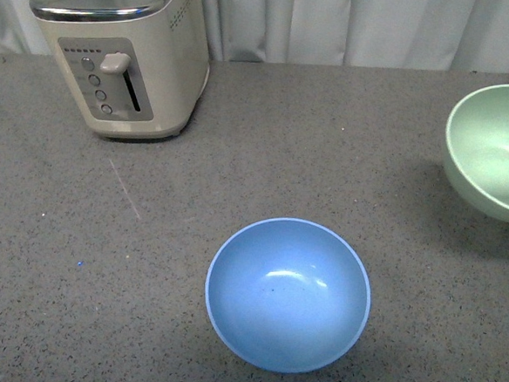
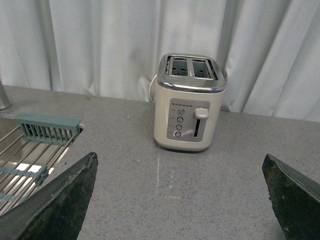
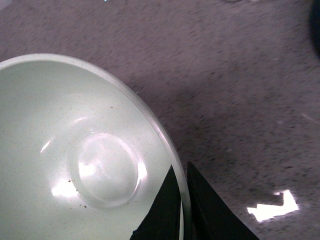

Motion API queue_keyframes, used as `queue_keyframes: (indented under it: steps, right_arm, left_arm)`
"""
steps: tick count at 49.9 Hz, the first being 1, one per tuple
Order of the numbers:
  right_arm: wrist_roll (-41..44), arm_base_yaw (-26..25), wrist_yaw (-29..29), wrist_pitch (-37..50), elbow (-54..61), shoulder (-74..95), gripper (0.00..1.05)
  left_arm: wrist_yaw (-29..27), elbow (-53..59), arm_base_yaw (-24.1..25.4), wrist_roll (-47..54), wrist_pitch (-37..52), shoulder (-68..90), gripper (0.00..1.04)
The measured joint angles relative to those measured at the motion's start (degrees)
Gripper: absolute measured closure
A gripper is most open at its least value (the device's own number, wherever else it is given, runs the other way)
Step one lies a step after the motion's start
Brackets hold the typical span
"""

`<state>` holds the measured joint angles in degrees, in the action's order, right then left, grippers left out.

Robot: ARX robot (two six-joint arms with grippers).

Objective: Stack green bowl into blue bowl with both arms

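Blue bowl (image 1: 288,295): set upright on the grey bench (image 1: 60,283), nearest the front camera.
Green bowl (image 1: 493,152): seen tilted at the right edge; rim pinched by the right pincer (image 3: 183,210) (wrist view only).
Left pincer (image 2: 180,200): spread wide, nothing held.
Toaster (image 2: 189,110): faced by the left wrist.

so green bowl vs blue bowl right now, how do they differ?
The green bowl is pale mint and tilted; the blue bowl is sky blue and sits level on the counter. The right gripper pinches the green bowl's rim, one finger inside, one outside; nothing touches the blue bowl. Green is cut off at the front view's right edge; blue is fully visible near centre. Both are round, glossy, empty.
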<state>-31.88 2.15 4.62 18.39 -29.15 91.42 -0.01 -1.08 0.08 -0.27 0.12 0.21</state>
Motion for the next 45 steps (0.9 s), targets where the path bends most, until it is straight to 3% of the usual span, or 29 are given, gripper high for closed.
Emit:
queue_keyframes:
  steps: [24, 45]
  right_arm:
    - [-5.6, 20.8, 1.4, 1.3, -0.9, -0.8, 1.03]
    - [-7.8, 28.2, 3.3, 0.9, -1.2, -2.6, 1.03]
  left_arm:
    - [0.0, 0.0, 0.0, 0.0, 0.0, 0.0, 0.06]
    - [0.0, 0.0, 0.0, 0.0, 0.0, 0.0, 0.06]
